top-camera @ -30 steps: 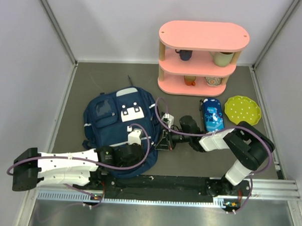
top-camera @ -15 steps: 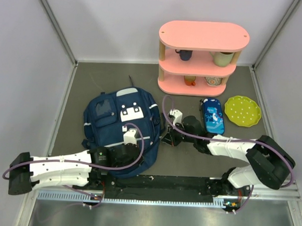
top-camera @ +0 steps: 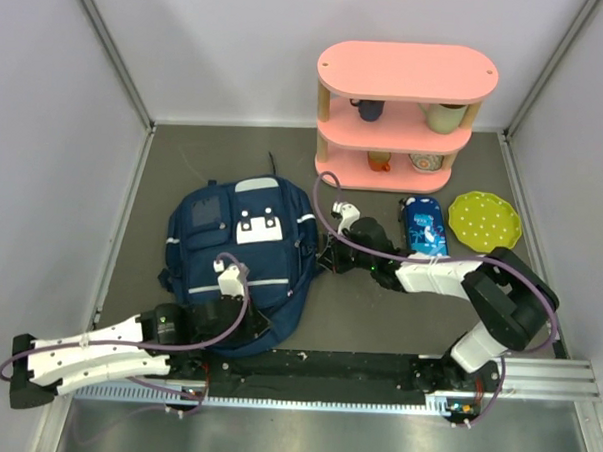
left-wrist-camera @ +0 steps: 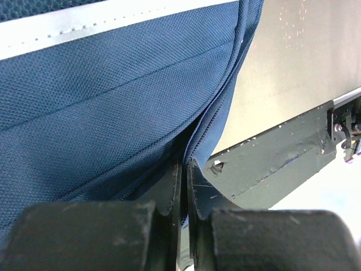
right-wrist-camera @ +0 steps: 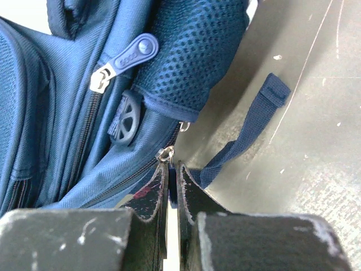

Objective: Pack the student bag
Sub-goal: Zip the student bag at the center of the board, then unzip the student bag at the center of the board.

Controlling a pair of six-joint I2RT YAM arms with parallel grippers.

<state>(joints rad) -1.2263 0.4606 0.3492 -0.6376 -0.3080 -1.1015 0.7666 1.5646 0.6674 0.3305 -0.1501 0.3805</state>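
Left gripper (left-wrist-camera: 183, 172), nearest the bases, is clamped tight on the bottom right edge of the large navy blue fabric backpack (top-camera: 242, 268), where the zip seam runs down between its fingers. That bag lies flat, front up, on the grey table (top-camera: 367, 319) left of centre. Its long axis runs near to far with a slight lean: the bottom faces the arm bases, and the top with the white patches faces the back wall. Its inside is hidden.

Further out, the right gripper (right-wrist-camera: 171, 169) is clenched at the bag's right side. A sliver of blue sits between its fingers, just below a small metal zip ring (right-wrist-camera: 165, 153).

Beyond lie a blue rectangular pencil case (top-camera: 422, 229) and a yellow-green dotted plate (top-camera: 484, 220).

Farthest stands the pink three-tier shelf (top-camera: 408, 71). Its middle tier holds a dark blue mug (top-camera: 368, 109) and a cream cup (top-camera: 445, 116); its bottom tier holds a small orange item (top-camera: 378, 161) and a patterned bowl (top-camera: 425, 162).
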